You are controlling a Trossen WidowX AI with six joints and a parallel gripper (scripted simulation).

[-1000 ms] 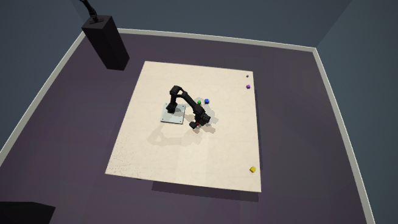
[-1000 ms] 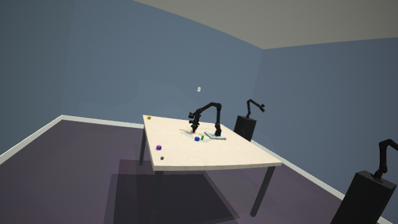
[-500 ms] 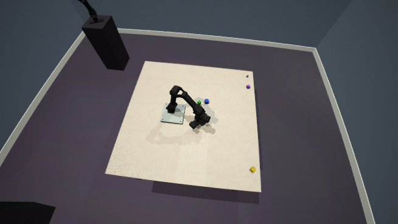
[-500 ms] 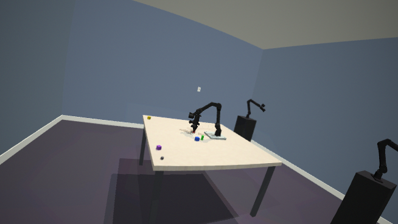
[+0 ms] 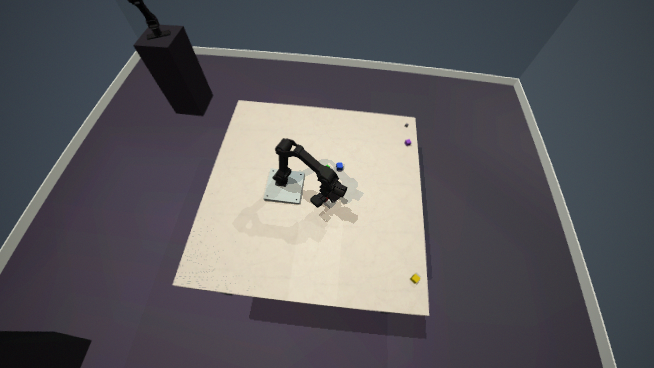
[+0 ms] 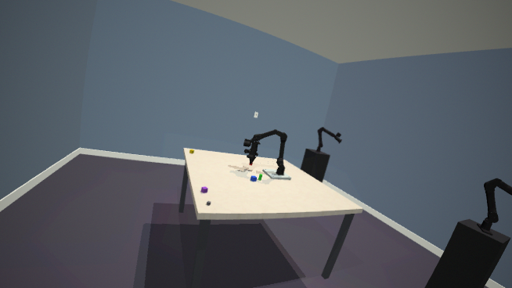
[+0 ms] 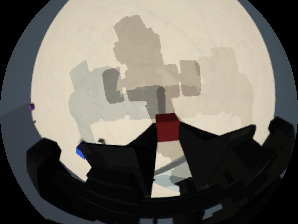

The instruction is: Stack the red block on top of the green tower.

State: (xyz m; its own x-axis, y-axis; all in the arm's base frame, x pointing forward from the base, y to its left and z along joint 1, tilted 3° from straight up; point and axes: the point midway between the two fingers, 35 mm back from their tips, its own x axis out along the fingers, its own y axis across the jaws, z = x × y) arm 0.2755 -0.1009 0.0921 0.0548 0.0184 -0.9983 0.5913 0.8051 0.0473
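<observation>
The red block [image 7: 168, 128] [image 6: 250, 164] is between the two fingertips of my gripper [image 7: 166, 125] [image 6: 251, 163], which is shut on it. The block is at or just above the table; I cannot tell whether it touches. In the top view the arm hides nearly all of the block. The green tower [image 6: 260, 177] stands upright on the table, between the blue block and the base plate. In the top view the green tower [image 5: 328, 165] is hidden by the arm. It is not seen in the wrist view.
A blue block [image 5: 340, 166] [image 6: 254, 178] [image 7: 80, 150] stands close beside the green tower. A purple block [image 5: 408, 142] [image 6: 204, 189] and a small dark block [image 5: 406, 125] [image 6: 208, 203] lie near one table corner, a yellow block [image 5: 415, 278] [image 6: 192, 151] near another. The arm's base plate [image 5: 284, 196] is near the tower.
</observation>
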